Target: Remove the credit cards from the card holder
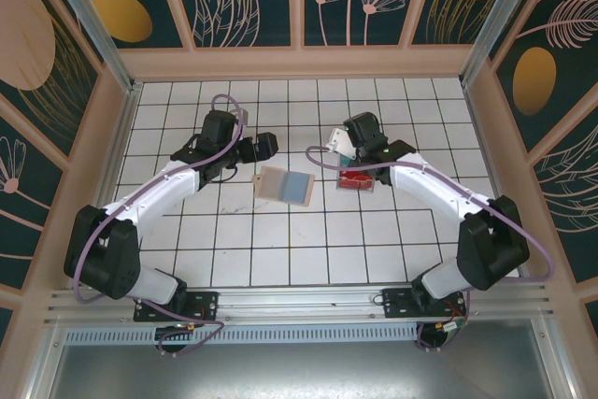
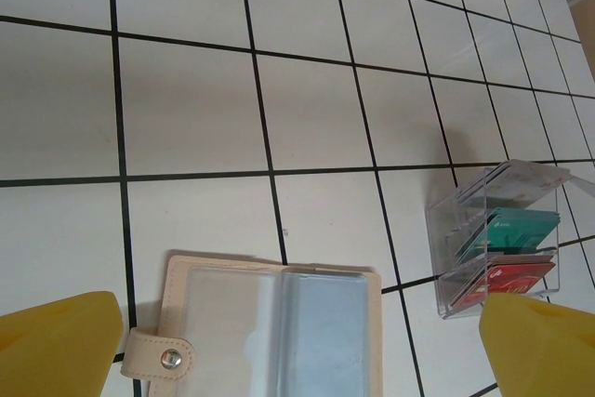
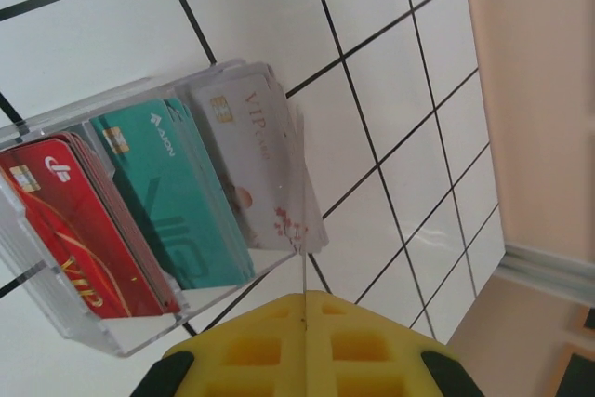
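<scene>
The card holder (image 1: 283, 184) lies open and flat on the tiled table, tan-edged, with a pale left half and a blue-grey right half under clear sleeves (image 2: 223, 323). My left gripper (image 1: 264, 148) hovers just behind it, jaws wide open and empty, a yellow fingertip (image 2: 56, 341) to either side of the holder. My right gripper (image 1: 348, 144) is shut on a white credit card (image 1: 338, 145). In the right wrist view that card shows edge-on (image 3: 304, 267), rising from the closed yellow pads (image 3: 270, 341) beside the white VIP cards (image 3: 256, 165).
A clear plastic tray (image 1: 357, 179) stands right of the holder with red cards (image 3: 74, 230), teal cards (image 3: 167, 192) and white cards upright in its slots. In the left wrist view the tray (image 2: 446, 220) sits at the right. Wooden walls ring the table.
</scene>
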Action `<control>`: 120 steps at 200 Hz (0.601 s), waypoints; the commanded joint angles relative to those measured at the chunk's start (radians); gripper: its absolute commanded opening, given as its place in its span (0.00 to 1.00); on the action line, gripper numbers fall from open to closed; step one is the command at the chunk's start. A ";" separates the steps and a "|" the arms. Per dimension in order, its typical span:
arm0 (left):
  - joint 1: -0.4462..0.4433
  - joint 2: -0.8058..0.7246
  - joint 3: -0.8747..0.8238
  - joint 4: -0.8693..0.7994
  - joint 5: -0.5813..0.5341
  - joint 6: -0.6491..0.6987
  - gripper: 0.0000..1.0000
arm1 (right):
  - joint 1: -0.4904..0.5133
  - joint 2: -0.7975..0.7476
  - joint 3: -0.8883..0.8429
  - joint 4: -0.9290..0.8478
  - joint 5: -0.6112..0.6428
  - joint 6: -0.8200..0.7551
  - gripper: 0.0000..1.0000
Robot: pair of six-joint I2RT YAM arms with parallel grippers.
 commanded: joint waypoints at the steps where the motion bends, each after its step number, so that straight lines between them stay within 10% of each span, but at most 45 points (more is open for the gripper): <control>1: 0.009 -0.022 -0.013 0.025 0.007 0.019 0.98 | 0.000 0.039 0.007 0.036 -0.016 -0.053 0.00; 120: 0.015 -0.020 -0.013 0.025 0.007 0.024 0.98 | -0.007 0.119 -0.038 0.109 -0.020 -0.048 0.00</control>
